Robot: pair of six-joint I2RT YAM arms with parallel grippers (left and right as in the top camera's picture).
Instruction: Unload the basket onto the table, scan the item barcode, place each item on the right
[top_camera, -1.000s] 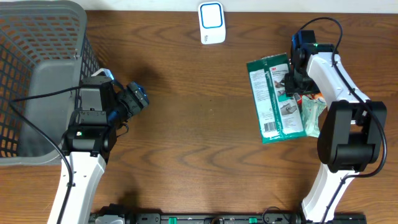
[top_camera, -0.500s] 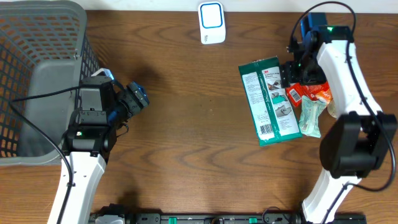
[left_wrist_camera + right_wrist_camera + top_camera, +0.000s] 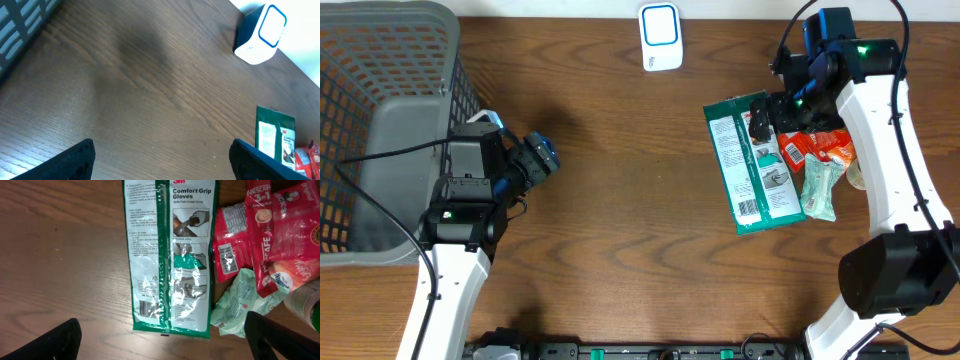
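The item, a green-and-white packet of gloves (image 3: pixel 752 165), lies flat on the table at the right, its barcode (image 3: pixel 147 307) facing up near the lower end. My right gripper (image 3: pixel 772 115) hovers over the packet's top end, open, with nothing between its fingers (image 3: pixel 60 340). In the right wrist view the packet (image 3: pixel 167 255) fills the middle. The white scanner with a blue ring (image 3: pixel 660 37) stands at the table's far edge. My left gripper (image 3: pixel 535 160) stays open at the left, over bare wood; the left wrist view shows the scanner (image 3: pixel 261 34) and the packet (image 3: pixel 275 137) far off.
Red coffee sachets (image 3: pixel 265 230) and a pale green packet (image 3: pixel 240 305) lie against the gloves packet's right side. A grey mesh basket (image 3: pixel 380 130) fills the left edge beside the left arm.
The right gripper has opened wider, let go of the gloves packet and pulled up and back. The packet slid a little left and now lies still. The left arm has not moved.
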